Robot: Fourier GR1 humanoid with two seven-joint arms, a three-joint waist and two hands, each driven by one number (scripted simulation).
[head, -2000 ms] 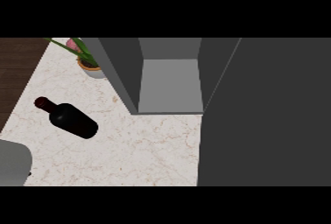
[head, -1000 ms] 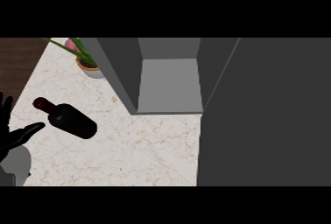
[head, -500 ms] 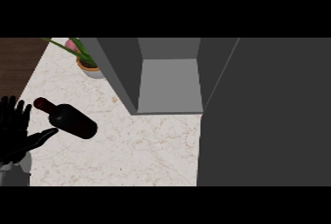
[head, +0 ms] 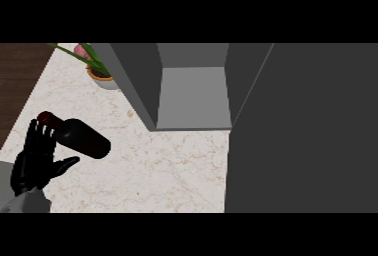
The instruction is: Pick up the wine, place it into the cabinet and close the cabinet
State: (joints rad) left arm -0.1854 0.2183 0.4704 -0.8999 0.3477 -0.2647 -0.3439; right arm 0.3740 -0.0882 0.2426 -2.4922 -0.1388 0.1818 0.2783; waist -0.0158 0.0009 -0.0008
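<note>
A dark wine bottle (head: 83, 139) lies on its side on the marbled counter (head: 162, 170), neck pointing to the upper left. My left hand (head: 35, 165) sits just left of and below it, fingers straight and spread, thumb out toward the bottle's body, fingertips beside its neck. Whether it touches the bottle I cannot tell. The grey cabinet (head: 192, 95) stands open at the middle, its inside bare, with its large door (head: 303, 130) swung out across the right side. My right hand does not show.
A potted plant (head: 97, 70) with green leaves and a pink flower stands at the back left, beside the cabinet's left wall. The counter's left edge meets dark wood floor (head: 18, 80).
My left forearm came in from the lower left and the hand rose along the counter's left edge until its fingers reached beside the bottle's neck. The bottle has not moved.
</note>
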